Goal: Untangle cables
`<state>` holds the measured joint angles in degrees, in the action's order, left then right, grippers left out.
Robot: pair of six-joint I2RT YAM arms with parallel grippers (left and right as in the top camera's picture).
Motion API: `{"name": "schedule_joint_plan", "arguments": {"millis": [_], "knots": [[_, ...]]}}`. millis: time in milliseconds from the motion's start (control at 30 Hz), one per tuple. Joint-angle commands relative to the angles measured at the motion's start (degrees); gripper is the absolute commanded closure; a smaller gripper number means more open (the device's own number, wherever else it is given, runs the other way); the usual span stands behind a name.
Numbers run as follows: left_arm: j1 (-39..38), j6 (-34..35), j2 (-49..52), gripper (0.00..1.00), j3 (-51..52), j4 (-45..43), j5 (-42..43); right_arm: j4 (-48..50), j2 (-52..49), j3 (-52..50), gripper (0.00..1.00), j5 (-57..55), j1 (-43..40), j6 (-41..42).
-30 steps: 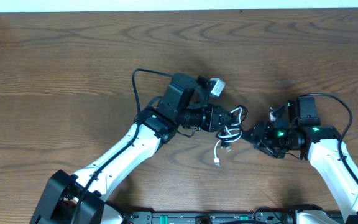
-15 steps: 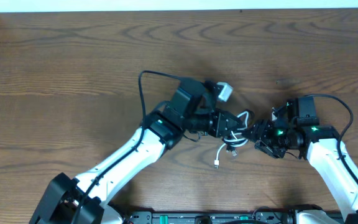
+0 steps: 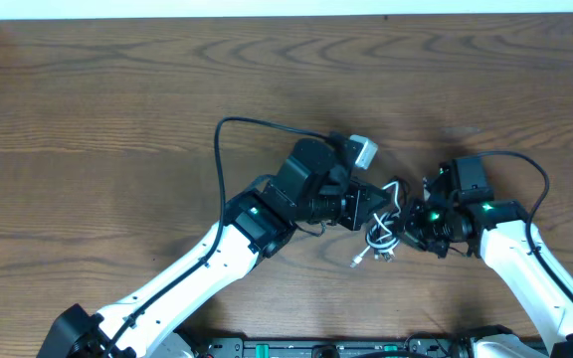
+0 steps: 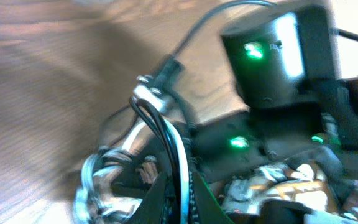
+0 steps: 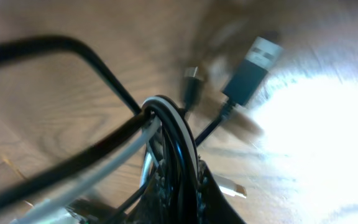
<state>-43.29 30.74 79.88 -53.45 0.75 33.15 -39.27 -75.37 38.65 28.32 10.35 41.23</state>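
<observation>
Tangled black and white cables on wooden table, left gripper pinching them, right gripper clamped on same bundle.

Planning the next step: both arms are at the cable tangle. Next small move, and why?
Probably ease the right fingers away from the left fingers: both look shut on the tangle of thin white and black cables, bunched between them, so a gentle pull may loosen the loops.

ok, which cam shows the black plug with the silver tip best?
Right wrist: the black plug is close and unobstructed. Overhead: too small to pick out of the cables. Left wrist: blurred, can't identify it.
</observation>
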Motion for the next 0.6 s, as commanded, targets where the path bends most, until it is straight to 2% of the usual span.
{"name": "schedule_joint_plan", "arguments": {"millis": [0, 133, 233, 567], "knots": [[0.04, -4.28, -1.14, 0.93, -0.68, 4.09, -10.25, -2.43, -0.28, 0.85, 0.99, -3.19, 0.68, -4.35], [1.99, -7.06, -1.16, 0.92, -0.68, 10.93, -18.45, -5.29, -0.28, 0.85, 0.99, -7.76, 0.68, -9.81], [5.46, -8.63, -1.38, 0.92, -0.68, 13.62, -21.59, -6.73, -0.28, 0.85, 0.99, -11.72, 0.55, -13.07], [18.82, -8.66, -5.25, 0.92, -0.70, 13.79, -21.68, -6.78, -0.28, 0.87, 0.99, -25.88, 0.46, -13.05]]}}
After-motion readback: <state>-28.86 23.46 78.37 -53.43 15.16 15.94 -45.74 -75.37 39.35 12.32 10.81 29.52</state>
